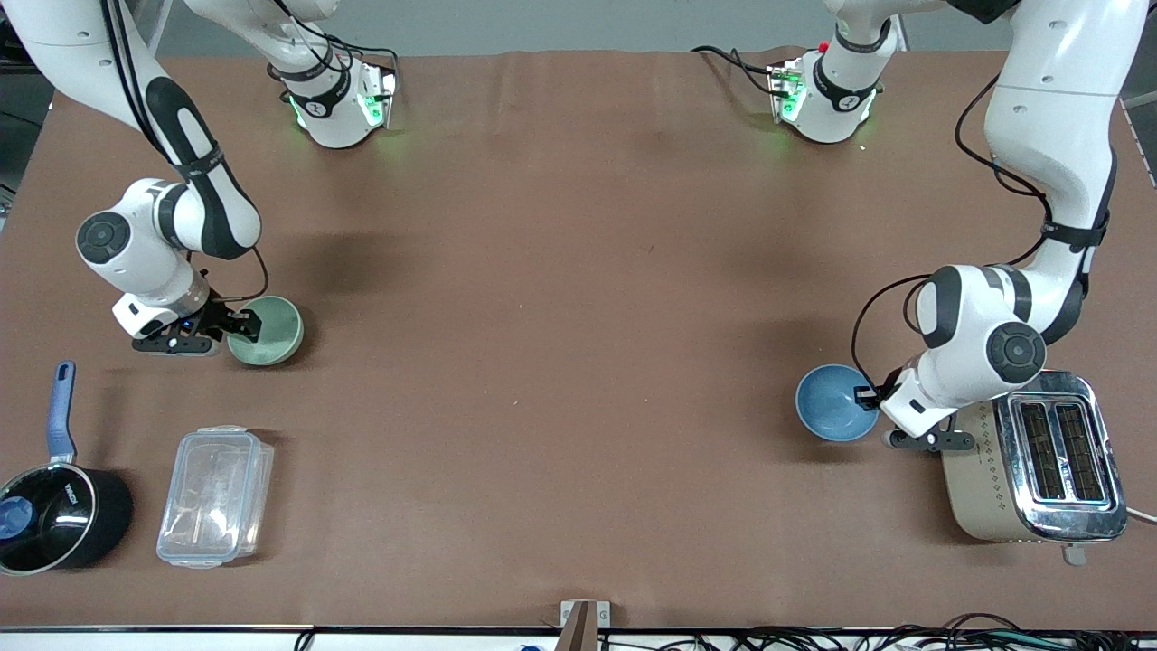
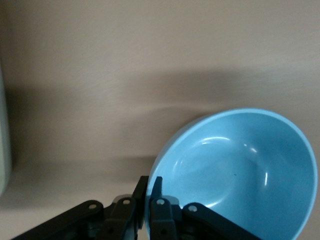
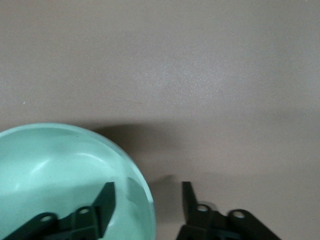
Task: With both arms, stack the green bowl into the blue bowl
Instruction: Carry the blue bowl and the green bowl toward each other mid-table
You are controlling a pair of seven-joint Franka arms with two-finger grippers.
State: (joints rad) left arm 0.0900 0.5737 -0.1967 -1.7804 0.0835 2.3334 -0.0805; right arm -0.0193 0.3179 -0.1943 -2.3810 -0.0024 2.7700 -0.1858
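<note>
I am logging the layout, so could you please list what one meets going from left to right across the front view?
Black saucepan → clear plastic container → green bowl → blue bowl → toaster.

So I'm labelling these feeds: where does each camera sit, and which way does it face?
Front view: high across the table, facing both arms; shows left tool at blue bowl, right tool at green bowl.
Left wrist view: looks down past its tool, shut on blue bowl.
Right wrist view: its open tool straddles green bowl rim.
Each bowl appears in two views.
</note>
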